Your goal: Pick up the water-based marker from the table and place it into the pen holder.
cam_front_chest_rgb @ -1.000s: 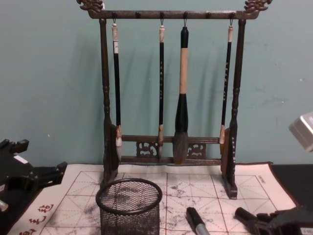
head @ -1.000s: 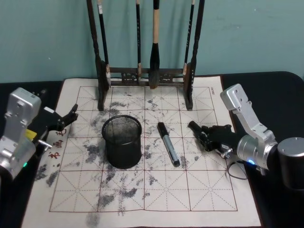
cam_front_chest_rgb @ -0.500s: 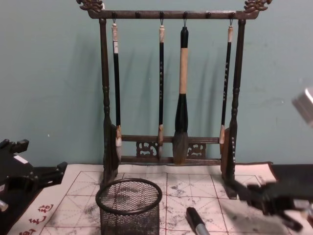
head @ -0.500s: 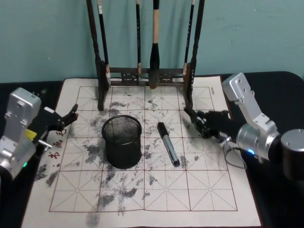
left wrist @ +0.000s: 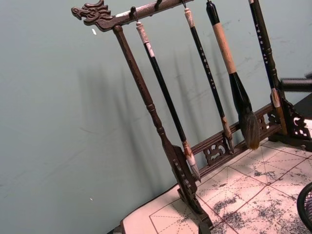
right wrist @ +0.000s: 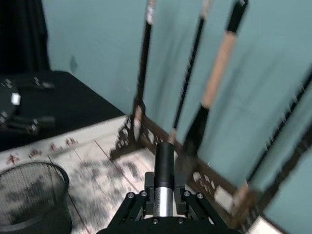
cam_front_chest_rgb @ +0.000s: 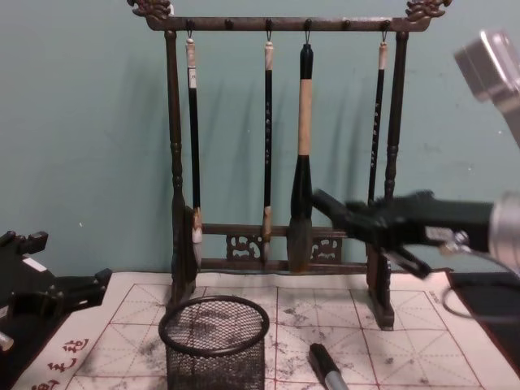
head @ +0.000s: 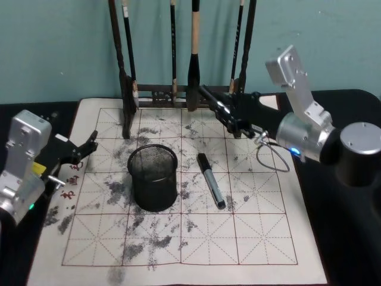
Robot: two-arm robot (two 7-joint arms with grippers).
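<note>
My right gripper (head: 237, 118) is shut on a water-based marker (head: 215, 102) with a black cap and silver body, held in the air in front of the brush rack, right of and above the pen holder. In the right wrist view the marker (right wrist: 164, 168) sticks out between the fingers. The chest view shows the gripper (cam_front_chest_rgb: 382, 225) at mid height on the right. The pen holder (head: 153, 177), a black mesh cup, stands on the stained mat (head: 250, 238). Another marker (head: 211, 180) lies flat just right of the cup. My left gripper (head: 84, 149) rests open at the mat's left edge.
A tall dark wooden brush rack (head: 178, 95) with several hanging brushes stands along the mat's far edge, close behind the held marker. The dark table (head: 345, 238) extends right of the mat. A teal wall stands behind the rack.
The right gripper has risen from the mat's right side and swung back and leftward to the front of the rack, carrying its marker. The left arm and the lying marker have not moved.
</note>
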